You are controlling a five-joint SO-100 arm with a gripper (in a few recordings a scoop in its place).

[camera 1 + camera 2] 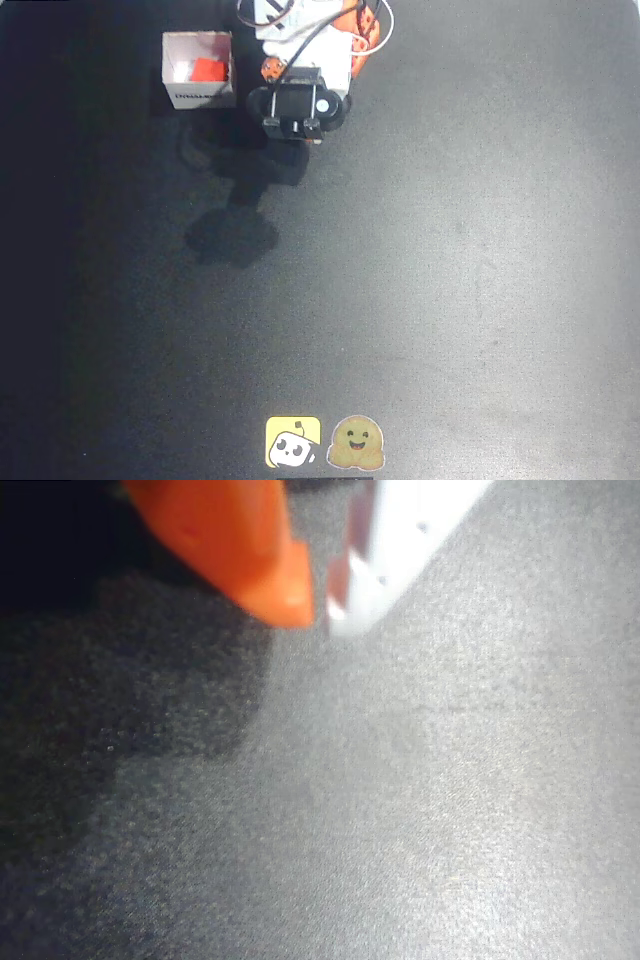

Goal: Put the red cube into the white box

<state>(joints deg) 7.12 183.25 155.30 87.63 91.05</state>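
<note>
Where thin cardboard walls rise, smooth red cube (pixel 208 69) lies inside square white box (pixel 198 70).

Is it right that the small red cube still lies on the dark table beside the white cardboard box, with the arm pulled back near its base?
Not quite. In the overhead view the small red cube lies inside the white cardboard box, not on the dark table beside it. The arm is near its base, as you said.

Overhead, the dark counter (pixel 450 300) is dim at left, brighter at right, with soft arm shadows. The wrist view is blurred, the claw (pixel 320 605) out of focus.
</note>
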